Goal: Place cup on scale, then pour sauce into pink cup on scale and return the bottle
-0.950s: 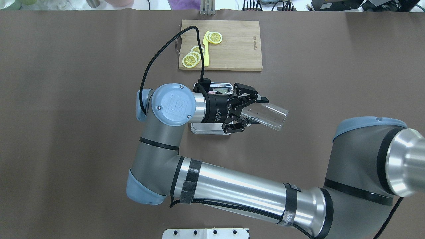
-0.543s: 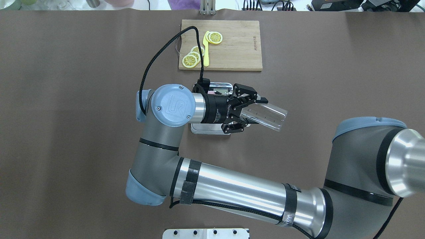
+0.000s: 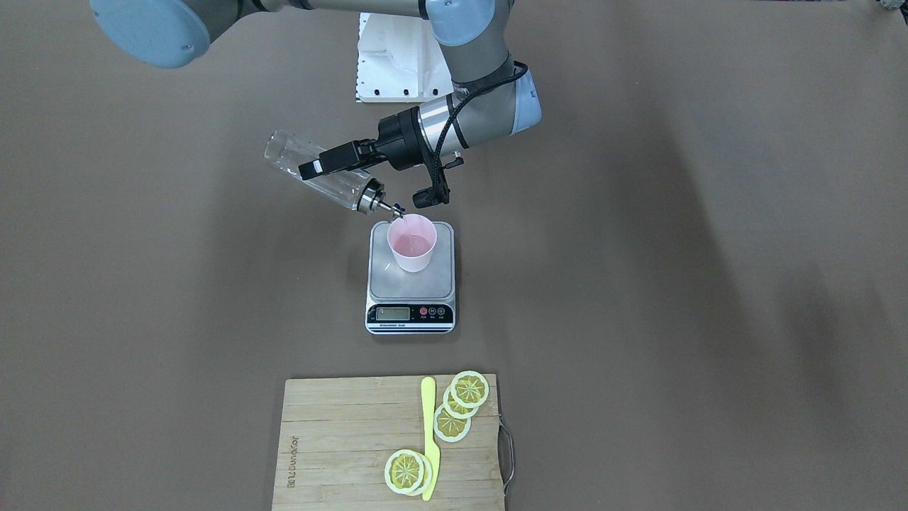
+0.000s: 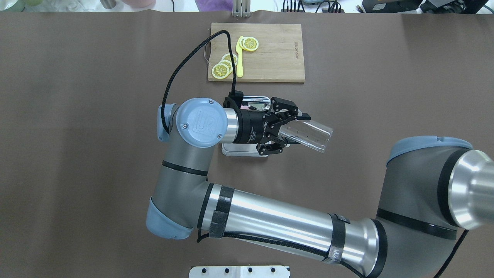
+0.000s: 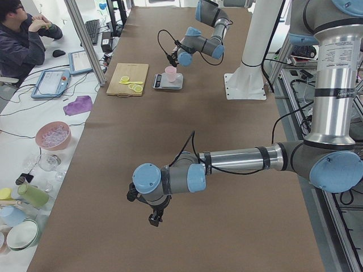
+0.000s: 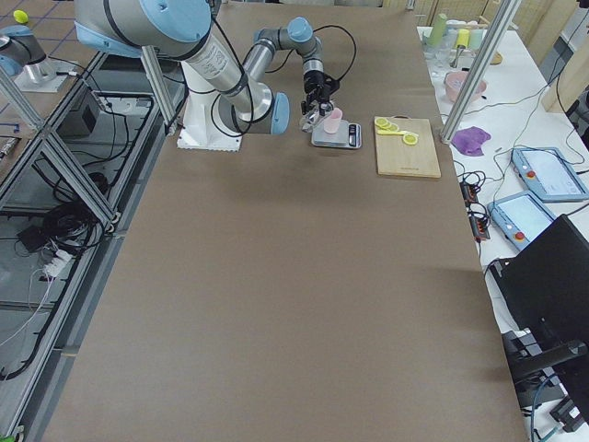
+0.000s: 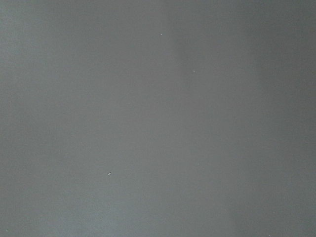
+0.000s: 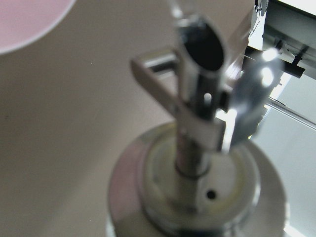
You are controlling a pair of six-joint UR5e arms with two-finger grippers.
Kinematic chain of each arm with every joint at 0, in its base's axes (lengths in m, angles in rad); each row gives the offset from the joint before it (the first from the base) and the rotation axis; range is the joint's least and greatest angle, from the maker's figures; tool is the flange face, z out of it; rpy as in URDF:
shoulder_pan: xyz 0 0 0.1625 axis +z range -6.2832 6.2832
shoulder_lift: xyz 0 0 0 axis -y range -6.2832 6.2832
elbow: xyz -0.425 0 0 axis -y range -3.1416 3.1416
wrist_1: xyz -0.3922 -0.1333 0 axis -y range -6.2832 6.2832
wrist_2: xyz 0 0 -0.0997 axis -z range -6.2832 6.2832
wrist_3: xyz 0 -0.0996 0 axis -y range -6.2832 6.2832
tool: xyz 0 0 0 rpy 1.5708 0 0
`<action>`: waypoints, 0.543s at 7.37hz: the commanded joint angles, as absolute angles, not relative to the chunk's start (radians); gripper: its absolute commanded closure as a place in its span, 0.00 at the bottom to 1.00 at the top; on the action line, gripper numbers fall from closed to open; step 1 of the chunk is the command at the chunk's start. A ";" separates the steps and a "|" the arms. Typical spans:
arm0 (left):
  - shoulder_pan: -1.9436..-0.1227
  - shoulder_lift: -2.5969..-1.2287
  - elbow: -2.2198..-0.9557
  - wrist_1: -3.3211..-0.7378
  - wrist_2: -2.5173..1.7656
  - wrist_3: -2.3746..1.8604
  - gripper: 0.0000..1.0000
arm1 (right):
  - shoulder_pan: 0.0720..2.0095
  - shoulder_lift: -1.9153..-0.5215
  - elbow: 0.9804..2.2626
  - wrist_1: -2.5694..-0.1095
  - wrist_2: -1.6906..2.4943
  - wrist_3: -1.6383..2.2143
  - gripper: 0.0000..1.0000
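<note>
The pink cup (image 3: 412, 245) stands upright on the steel platform of the scale (image 3: 386, 285). My right gripper (image 3: 333, 165) is shut on the clear glass bottle (image 3: 316, 172), which is tilted spout-down. Its metal spout (image 3: 389, 207) sits just over the cup's rim. The overhead view shows the same gripper (image 4: 287, 129) clamping the bottle (image 4: 312, 135), with the wrist covering most of the scale (image 4: 239, 150). The right wrist view is filled by the metal cap and spout (image 8: 197, 148), with the cup's edge (image 8: 24, 19) at top left. A thin, clear stream of sauce runs from the spout into the cup. My left gripper (image 5: 153, 214) hangs low over bare table; whether it is open or shut I cannot tell.
A wooden cutting board (image 3: 340, 440) with lemon slices (image 3: 461, 404) and a yellow knife (image 3: 428, 433) lies beyond the scale. The white base plate (image 3: 397, 64) sits at the robot's side. A person (image 5: 22, 39) sits beside the table's far corner.
The right gripper and the tilted bottle have drifted very slightly to the view's left. Nothing else has moved.
</note>
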State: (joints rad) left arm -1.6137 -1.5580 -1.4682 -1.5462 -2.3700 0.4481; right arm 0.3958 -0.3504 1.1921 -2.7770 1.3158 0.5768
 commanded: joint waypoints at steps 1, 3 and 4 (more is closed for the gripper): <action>-1.612 -1.559 -1.470 -1.546 -2.370 0.448 0.02 | 0.396 -0.351 1.203 -2.773 1.315 0.577 1.00; -1.614 -1.557 -1.471 -1.546 -2.370 0.448 0.02 | 0.397 -0.360 1.244 -2.757 1.312 0.569 1.00; -1.614 -1.557 -1.476 -1.546 -2.370 0.448 0.02 | 0.397 -0.362 1.249 -2.740 1.312 0.568 1.00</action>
State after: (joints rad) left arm -1.6134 -1.5572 -1.4721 -1.5462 -2.3700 0.4479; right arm 0.3971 -0.3581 1.2321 -2.7583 1.3123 0.5707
